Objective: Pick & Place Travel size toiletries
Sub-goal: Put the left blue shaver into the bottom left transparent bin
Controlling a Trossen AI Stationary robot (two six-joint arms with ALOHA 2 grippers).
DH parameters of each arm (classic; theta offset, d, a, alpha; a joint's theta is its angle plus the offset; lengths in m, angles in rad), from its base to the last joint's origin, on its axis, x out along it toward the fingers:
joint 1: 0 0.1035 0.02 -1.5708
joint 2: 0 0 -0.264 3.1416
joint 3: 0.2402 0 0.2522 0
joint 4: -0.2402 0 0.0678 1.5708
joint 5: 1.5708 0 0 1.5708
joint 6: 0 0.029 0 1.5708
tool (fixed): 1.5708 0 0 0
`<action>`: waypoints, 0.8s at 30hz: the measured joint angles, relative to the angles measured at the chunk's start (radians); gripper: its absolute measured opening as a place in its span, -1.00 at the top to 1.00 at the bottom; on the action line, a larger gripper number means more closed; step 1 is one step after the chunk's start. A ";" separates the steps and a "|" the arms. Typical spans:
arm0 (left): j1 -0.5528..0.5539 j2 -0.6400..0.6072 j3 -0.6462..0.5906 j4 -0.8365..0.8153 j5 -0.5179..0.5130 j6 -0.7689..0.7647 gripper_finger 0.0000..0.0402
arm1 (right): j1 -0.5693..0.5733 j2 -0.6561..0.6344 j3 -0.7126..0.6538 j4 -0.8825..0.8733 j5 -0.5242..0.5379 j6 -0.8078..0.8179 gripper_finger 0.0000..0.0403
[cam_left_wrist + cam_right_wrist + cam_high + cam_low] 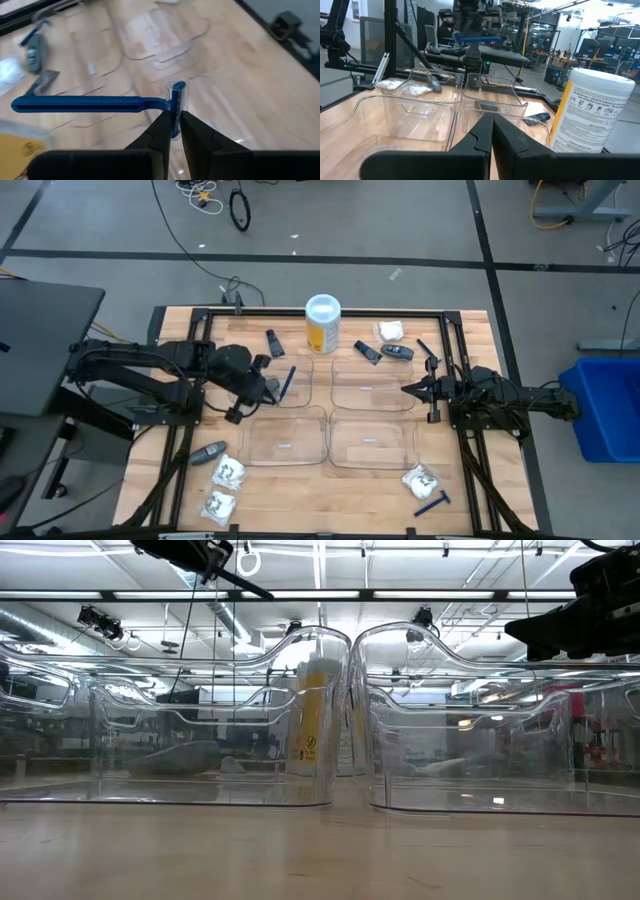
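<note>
A thin blue razor [95, 103] hangs in the air above the table, pinched at its head by the left gripper [173, 131]; the two dark fingers are closed almost together on the clear-capped head, and the handle sticks out sideways. From overhead the razor [286, 383] sits over the edge of the far-left clear tray [262, 380], near the tall yellow canister [322, 325] with its white lid.

The right gripper [408, 389] hangs over the right side of the far-right tray [372, 384], its fingers pressed shut with nothing between them.

Four clear trays sit in a block in the middle of the wooden table [470, 490]. Other toiletries lie scattered around them: a grey stick [207, 451] and two white packets [231, 471] at the near-left corner, a packet [421, 479] and another blue razor [432, 503] near-right, and a dark tube [275, 343], a white packet [390, 331] and further small items along the far edge.

Beyond the table lies a grey floor with black tape lines, loose cables and a blue bin [605, 405]; the low view shows a workshop with ceiling lights.
</note>
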 joint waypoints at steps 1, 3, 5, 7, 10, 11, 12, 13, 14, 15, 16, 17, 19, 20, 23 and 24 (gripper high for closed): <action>-0.010 0.006 0.001 -0.005 0.008 0.000 0.78 | 0.000 0.000 0.000 0.000 0.000 0.000 0.94; -0.030 0.017 0.002 -0.021 0.037 0.000 0.78 | 0.000 0.000 0.000 0.000 0.000 0.000 0.94; -0.051 0.021 0.002 -0.042 0.064 -0.005 0.78 | 0.000 0.000 0.000 0.000 0.000 0.000 0.94; -0.074 0.038 0.003 -0.037 0.080 -0.005 0.78 | 0.000 0.000 0.000 0.000 0.000 0.000 0.94; -0.109 0.060 0.000 -0.052 0.101 0.003 0.77 | 0.000 0.000 0.000 0.000 0.000 0.000 0.94; -0.121 0.066 0.003 -0.048 0.101 0.013 0.78 | 0.000 0.000 0.000 0.001 0.000 0.000 0.94; -0.135 0.070 0.002 -0.066 0.101 0.019 0.78 | 0.000 0.000 0.000 0.000 0.000 0.000 0.94; -0.147 0.079 0.000 -0.085 0.101 0.026 0.78 | 0.000 0.000 0.000 0.001 0.001 0.000 0.94; -0.157 0.092 0.000 -0.079 0.101 0.038 0.77 | 0.000 0.000 0.000 0.002 0.000 0.000 0.94; -0.167 0.101 0.002 -0.073 0.101 0.047 0.78 | 0.000 0.000 0.000 0.005 -0.001 0.000 0.94; -0.177 0.106 0.001 -0.090 0.099 0.056 0.77 | 0.000 0.001 0.000 0.007 0.000 0.000 0.94; -0.186 0.115 -0.001 -0.107 0.100 0.063 0.78 | 0.000 0.001 0.000 0.006 0.000 0.000 0.94; -0.198 0.135 0.003 -0.089 0.102 0.072 0.77 | 0.000 0.002 0.000 0.006 -0.001 0.000 0.94; -0.207 0.141 0.001 -0.107 0.100 0.077 0.77 | 0.000 0.006 0.000 0.006 -0.001 0.000 0.94; -0.226 0.165 0.001 -0.104 0.101 0.095 0.77 | 0.000 0.008 0.000 0.003 -0.002 0.000 0.94; -0.233 0.167 0.000 -0.120 0.101 0.102 0.77 | 0.000 0.015 0.000 0.006 -0.001 0.000 0.94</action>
